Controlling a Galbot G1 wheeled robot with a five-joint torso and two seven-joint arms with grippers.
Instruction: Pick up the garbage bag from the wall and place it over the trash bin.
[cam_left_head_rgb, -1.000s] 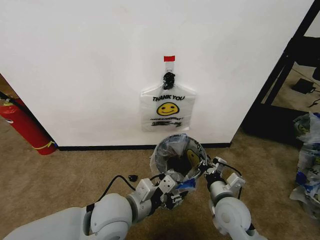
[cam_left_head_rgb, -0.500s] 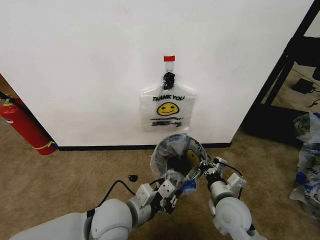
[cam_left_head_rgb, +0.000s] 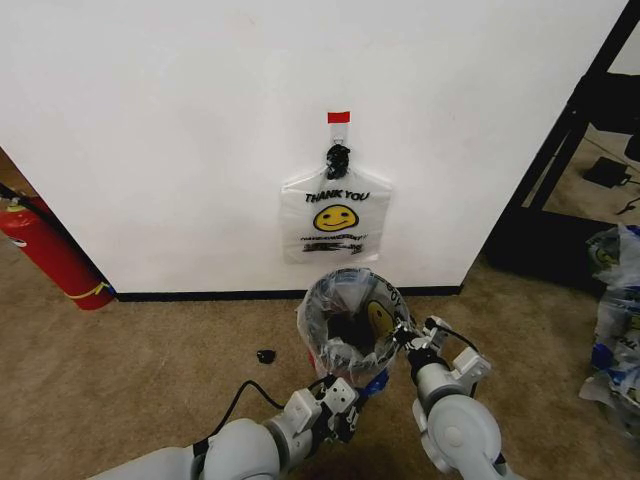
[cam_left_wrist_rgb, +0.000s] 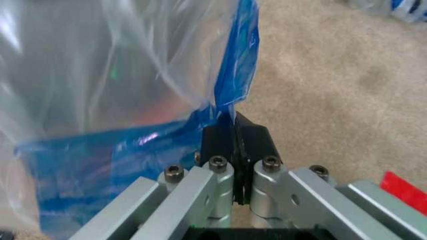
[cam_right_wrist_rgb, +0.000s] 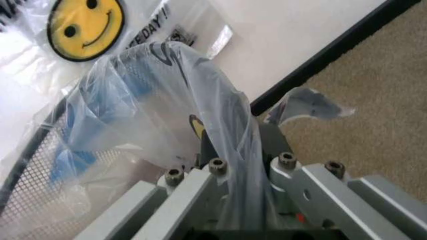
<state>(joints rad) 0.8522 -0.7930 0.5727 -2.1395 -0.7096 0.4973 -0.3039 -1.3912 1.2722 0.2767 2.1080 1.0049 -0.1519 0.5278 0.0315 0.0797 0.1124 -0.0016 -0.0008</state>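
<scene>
The garbage bag (cam_left_head_rgb: 345, 300) lies crumpled over the mouth of the dark trash bin (cam_left_head_rgb: 349, 330), which stands on the carpet below the white wall (cam_left_head_rgb: 180, 140). My left gripper (cam_left_head_rgb: 346, 397) is at the bin's near side, low down. In the left wrist view that gripper (cam_left_wrist_rgb: 235, 131) is shut on a blue fold of the bag (cam_left_wrist_rgb: 133, 150). My right gripper (cam_left_head_rgb: 410, 345) is at the bin's right rim. In the right wrist view the bag's film (cam_right_wrist_rgb: 227, 145) runs between its fingers (cam_right_wrist_rgb: 204, 146), beside the bin's mesh wall (cam_right_wrist_rgb: 33, 170).
An identical flat smiley bag (cam_left_head_rgb: 335, 215) hangs from a black hook (cam_left_head_rgb: 338, 157) under a red tape strip (cam_left_head_rgb: 339, 117). A red fire extinguisher (cam_left_head_rgb: 45, 250) leans at the left. A small black object (cam_left_head_rgb: 266, 355) lies on the carpet. A black rack (cam_left_head_rgb: 560, 150) and bagged clutter (cam_left_head_rgb: 615, 320) stand at the right.
My left gripper has drawn back toward me and lower, pulling the bag's blue edge down the bin's near side. The bag now spreads wider over the rim. The right gripper has barely moved.
</scene>
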